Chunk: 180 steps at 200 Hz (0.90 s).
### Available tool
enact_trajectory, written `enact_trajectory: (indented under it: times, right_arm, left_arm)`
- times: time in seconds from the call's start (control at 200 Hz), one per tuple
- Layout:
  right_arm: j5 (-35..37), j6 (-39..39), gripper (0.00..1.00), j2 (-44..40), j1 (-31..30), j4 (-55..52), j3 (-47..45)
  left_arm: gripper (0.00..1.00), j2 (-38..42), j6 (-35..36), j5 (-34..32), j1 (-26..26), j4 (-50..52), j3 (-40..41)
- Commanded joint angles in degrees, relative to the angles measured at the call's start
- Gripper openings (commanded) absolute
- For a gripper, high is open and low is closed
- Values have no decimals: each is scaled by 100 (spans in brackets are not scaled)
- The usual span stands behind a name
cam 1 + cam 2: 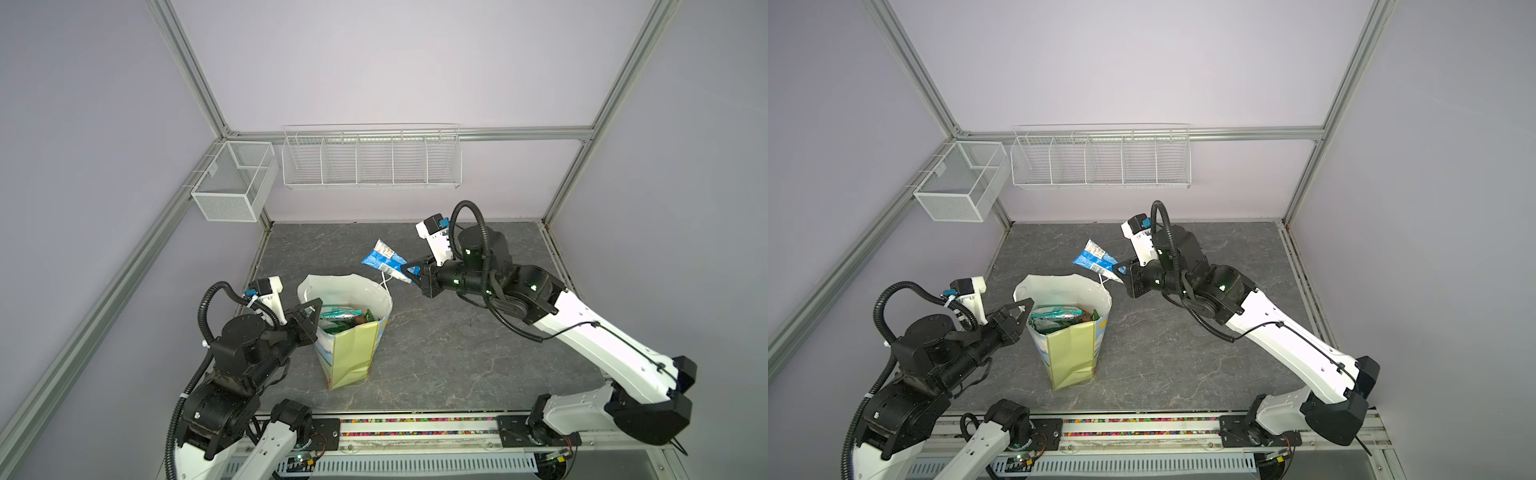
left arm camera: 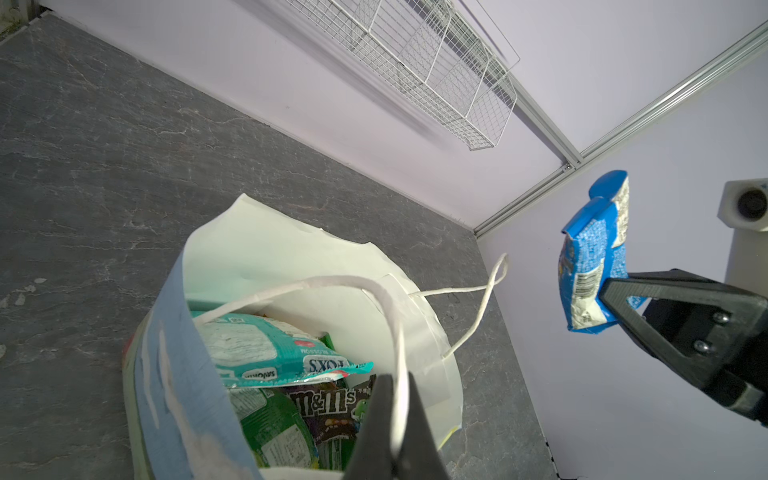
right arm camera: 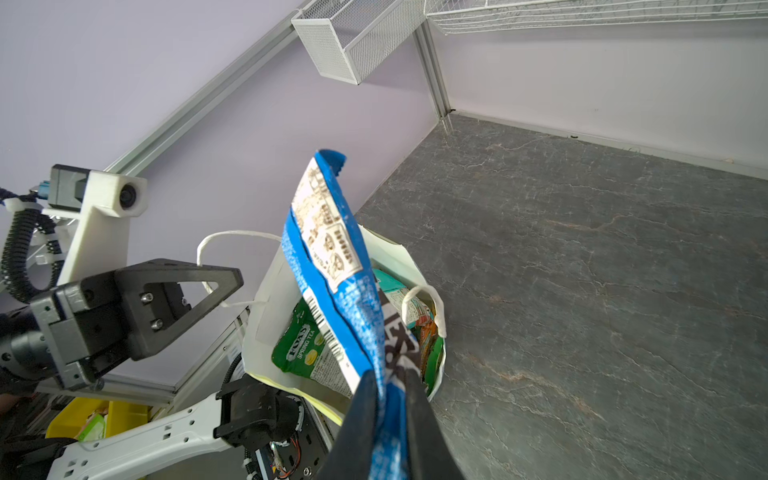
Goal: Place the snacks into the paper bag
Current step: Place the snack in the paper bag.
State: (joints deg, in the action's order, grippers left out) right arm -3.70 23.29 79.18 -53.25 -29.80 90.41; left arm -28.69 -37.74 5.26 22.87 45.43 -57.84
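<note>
Left hand (image 1: 314, 309): clamped tight on one white cord handle (image 2: 399, 332), at the bag's left rim.
Right hand (image 1: 411, 272): pinched on one end of blue packet (image 1: 382, 257); the packet is up in the air, just beyond the bag's far rim, not inside.
Paper bag (image 1: 353, 353): upright on surface (image 1: 457, 353), mouth wide open, second handle (image 2: 486, 299) hanging loose outside the far rim.
Bag contents: teal FOX'S packet (image 2: 266, 353) on top; brown M&M's packet (image 2: 328, 411) under it; green FOX'S Spring Tea packet (image 3: 303, 349); more below, can't tell what.
Mesh basket (image 1: 232, 187): hung on the left wall rail.
Divided wire rack (image 1: 370, 162): on the back wall, five compartments.
Yellow bin (image 3: 83, 415): below the rig edge, pale green thing inside, unclear what.
</note>
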Motion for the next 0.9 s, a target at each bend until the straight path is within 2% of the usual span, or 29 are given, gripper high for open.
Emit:
enact_trajectory:
  times: [0.0,0.73,0.895]
  right_arm:
    - [103,-149,15,176,-124,-25,190]
    - [150,-200,16,1191,-510,-184,933]
    - [184,-210,20,1339,-572,-251,1072]
  left_arm:
    - [0,77,-43,50,-29,-87,36]
    - [0,96,-49,63,-27,-69,19]
    - [0,91,-33,63,-21,-69,16]
